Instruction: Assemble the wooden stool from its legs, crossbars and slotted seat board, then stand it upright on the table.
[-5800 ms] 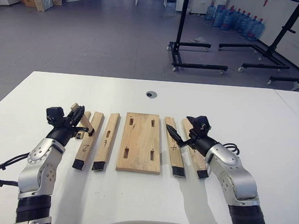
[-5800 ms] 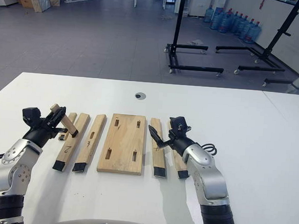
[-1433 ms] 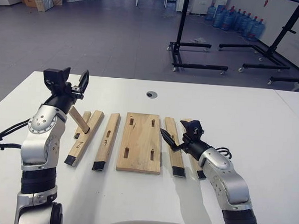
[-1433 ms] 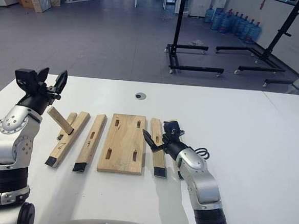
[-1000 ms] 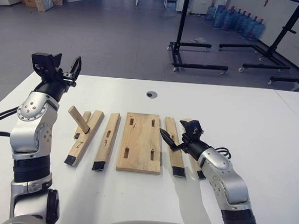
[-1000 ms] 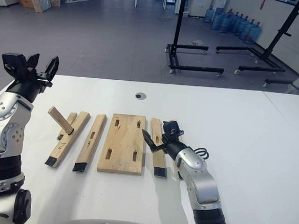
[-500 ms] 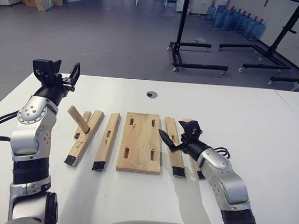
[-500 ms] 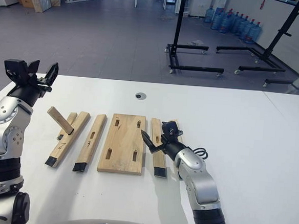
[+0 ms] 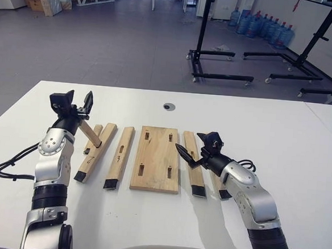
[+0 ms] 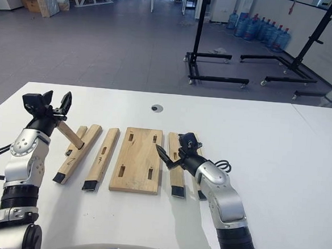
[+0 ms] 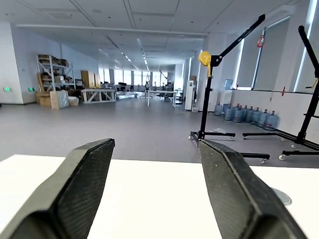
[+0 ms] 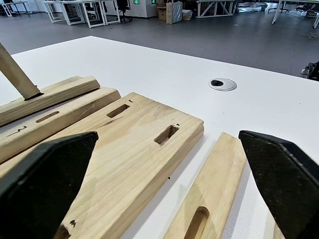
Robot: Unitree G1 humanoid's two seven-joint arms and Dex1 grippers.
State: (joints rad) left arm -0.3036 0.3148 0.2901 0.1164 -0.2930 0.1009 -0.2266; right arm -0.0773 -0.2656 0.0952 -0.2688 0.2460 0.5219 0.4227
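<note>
my matt black plastic-looking fingers (image 11: 75,194) framing a smooth matt white table (image 9: 301,145), seat board (image 9: 156,158) showing pale unvarnished-looking wood grain, legs (image 9: 120,155) wearing dull black end caps (image 9: 110,184), silvery metal grommet (image 9: 168,106) gleaming

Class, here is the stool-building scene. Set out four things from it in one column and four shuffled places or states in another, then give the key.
Things
1. seat board
2. tilted crossbar
3. left gripper
4. right gripper

Places or states
A. open, over the inner right leg
B. lying flat, middle of the row
C. leaning up from the outer left leg
D. open, by the crossbar's raised end

Pairs: 1-B, 2-C, 3-D, 4-A
</note>
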